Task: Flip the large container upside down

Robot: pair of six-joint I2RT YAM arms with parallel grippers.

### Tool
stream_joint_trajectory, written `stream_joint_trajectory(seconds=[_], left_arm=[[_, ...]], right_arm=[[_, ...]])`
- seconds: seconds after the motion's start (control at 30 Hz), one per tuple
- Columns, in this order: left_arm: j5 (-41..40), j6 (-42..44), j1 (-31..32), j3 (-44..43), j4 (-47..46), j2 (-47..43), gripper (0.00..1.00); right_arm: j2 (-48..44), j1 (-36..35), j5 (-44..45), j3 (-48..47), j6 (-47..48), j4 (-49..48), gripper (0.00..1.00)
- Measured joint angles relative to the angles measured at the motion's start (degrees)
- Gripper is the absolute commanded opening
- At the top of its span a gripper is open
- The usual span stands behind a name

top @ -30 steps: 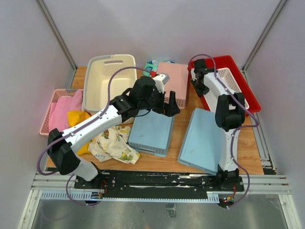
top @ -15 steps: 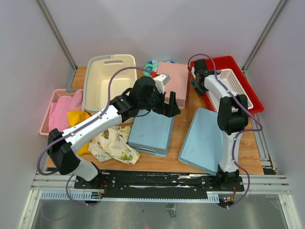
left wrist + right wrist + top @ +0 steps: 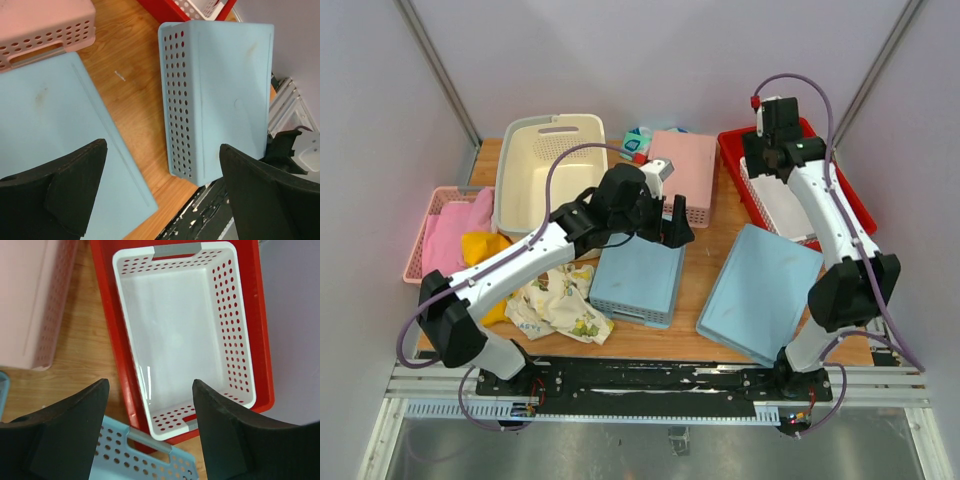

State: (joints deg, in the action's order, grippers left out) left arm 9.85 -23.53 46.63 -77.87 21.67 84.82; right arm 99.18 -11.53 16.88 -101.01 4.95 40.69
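Left pincer (image 3: 162,147) and right pincer (image 3: 150,385) were released, empty. Large container (image 3: 548,170) sat upright at the bench's (image 3: 703,255) far-left corner. Parked there, you risked flipping the white basket (image 3: 175,330).

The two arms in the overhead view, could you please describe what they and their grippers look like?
The left arm and right arm are built alike: white tubular links joined by bulky black joints, with a loose purple-grey cable looping along each. The left gripper and right gripper have broad, matte black fingers. No markings are legible.
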Motion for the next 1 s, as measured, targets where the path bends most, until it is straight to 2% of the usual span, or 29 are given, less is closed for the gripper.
stream_joint_trajectory(seconds=[0.13,0.3,0.5,0.63,0.73,0.83,0.93,1.0], left_arm=[[-3.0,-0.1,0.0,1.1,2.1,-1.3,0.99],[-12.2,-1.9,-1.2,1.0,9.4,-5.5,0.99],[-22.0,-5.9,-6.2,2.2,18.4,-12.4,0.99],[-24.3,-6.1,-11.0,1.4,20.9,-14.3,0.99],[-24.3,-4.8,-15.3,-5.2,21.4,-9.1,0.98],[-23.5,-3.4,-20.2,-14.6,19.9,0.8,0.95],[-23.6,-1.9,-22.6,-21.9,18.7,11.1,0.86],[-23.9,-0.7,-23.2,-26.1,18.4,18.5,0.77]], right_arm=[[-6.4,0.0,-4.4,5.5,-3.0,0.1,0.69],[-10.3,0.0,-10.6,13.3,-6.7,1.3,0.69],[-18.5,0.0,-17.0,23.4,-10.8,0.4,0.69],[-24.2,0.0,-19.5,27.8,-13.0,-0.7,0.69],[-26.3,0.0,-20.4,29.2,-14.2,-1.7,0.69],[-27.3,0.0,-20.8,30.0,-15.0,-2.3,0.69],[-28.6,0.0,-21.2,31.2,-15.5,-2.8,0.69],[-29.6,0.0,-21.5,31.8,-15.7,-2.9,0.69]])
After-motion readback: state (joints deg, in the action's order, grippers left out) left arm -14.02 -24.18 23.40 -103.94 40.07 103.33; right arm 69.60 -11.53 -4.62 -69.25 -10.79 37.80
